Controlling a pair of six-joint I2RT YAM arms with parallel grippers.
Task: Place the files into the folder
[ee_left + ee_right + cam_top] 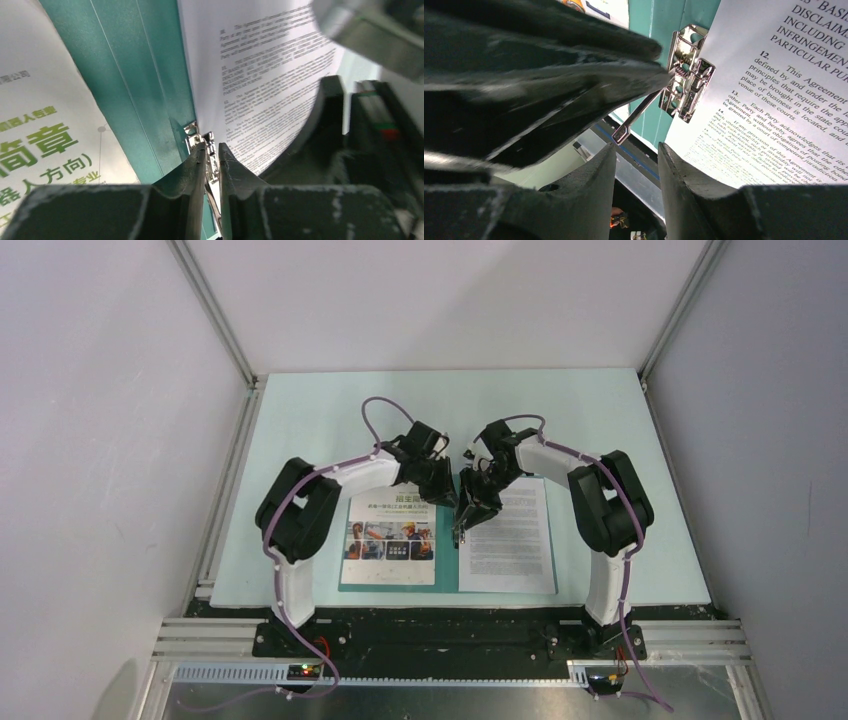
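- Nearest, the thin teal-green rectangular folder [447, 565] lies open and flat, its inside mostly hidden under two sheets.
- Inside, the white brochure page with colourful photos and a green heading [392, 540] covers the left half. The white sheet of dense black text [510, 540] covers the right half, its upper inner corner hidden by the arms.
- At the spine, the left hand [210, 150] is pinched narrow on the small shiny metal clip [686, 85].
- Just beside it, the right hand [636, 150] stands parted, holding nothing.
- Beyond, the pale mint surface [300, 420] carries it all.
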